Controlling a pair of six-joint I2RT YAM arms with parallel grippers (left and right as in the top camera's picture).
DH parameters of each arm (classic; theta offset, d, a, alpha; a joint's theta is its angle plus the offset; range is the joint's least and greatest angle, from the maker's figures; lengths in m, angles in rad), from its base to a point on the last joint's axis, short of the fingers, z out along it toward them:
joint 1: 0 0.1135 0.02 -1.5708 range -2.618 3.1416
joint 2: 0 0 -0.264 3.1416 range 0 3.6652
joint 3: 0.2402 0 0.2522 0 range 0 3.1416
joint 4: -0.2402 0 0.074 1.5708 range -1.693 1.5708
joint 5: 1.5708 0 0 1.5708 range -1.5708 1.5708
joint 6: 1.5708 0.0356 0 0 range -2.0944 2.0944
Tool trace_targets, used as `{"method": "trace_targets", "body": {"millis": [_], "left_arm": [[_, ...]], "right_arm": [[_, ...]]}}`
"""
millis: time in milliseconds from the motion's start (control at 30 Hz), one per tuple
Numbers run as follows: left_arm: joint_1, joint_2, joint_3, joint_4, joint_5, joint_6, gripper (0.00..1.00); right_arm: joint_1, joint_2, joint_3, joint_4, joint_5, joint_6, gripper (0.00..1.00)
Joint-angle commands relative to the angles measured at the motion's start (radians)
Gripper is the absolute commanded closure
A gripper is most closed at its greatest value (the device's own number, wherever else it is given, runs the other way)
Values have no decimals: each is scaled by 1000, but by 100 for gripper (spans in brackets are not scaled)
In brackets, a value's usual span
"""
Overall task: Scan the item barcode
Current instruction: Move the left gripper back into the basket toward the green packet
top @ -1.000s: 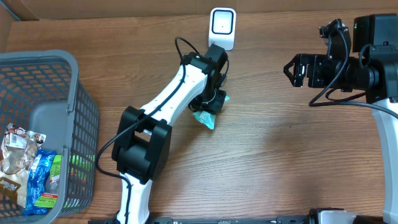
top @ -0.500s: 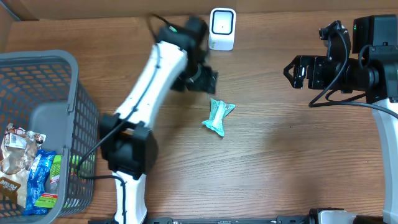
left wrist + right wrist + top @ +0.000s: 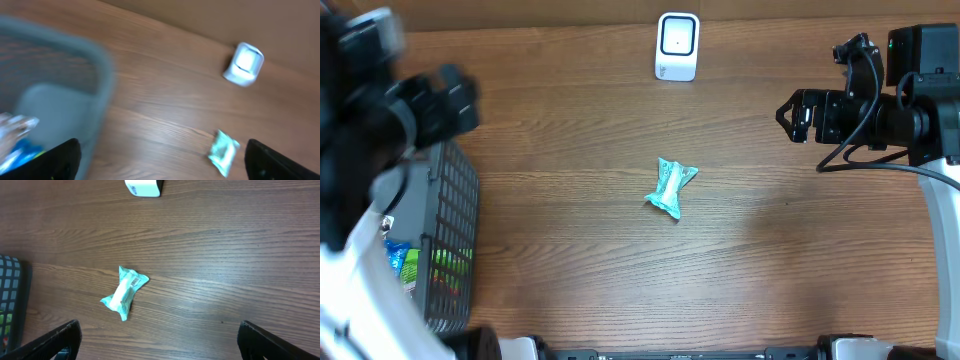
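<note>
On the table, the packet is found near the centre of the overhead frame, well apart from everything else. The scanner is placed straight above it, by the top edge. The basket is set at the lower left, with packaged goods lying inside. The right gripper is positioned at the upper right, the left gripper at the upper left.

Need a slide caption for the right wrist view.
Teal packet, barcode up, lies on the wooden table, apart from the white scanner.
</note>
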Motion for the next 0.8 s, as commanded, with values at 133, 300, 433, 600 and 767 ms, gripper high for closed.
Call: {"method": "trace_targets", "body": {"millis": [133,300,433,600,767], "left_arm": [[445,-249,-341,-6,-164,-143,0],[693,-257,-581,43,-129,-148,0],[782,-246,-779,156,-51,-150,0],[836,-246,-1060,332,-51,-176,0],[841,-246,-1294,497,-49,-177,0]], "right_arm": [[5,2,20,0,-2,-8,0],[5,2,20,0,-2,-8,0],[5,2,20,0,-2,-8,0],[5,2,20,-2,-2,-8,0],[5,2,20,-2,-2,-8,0]]}}
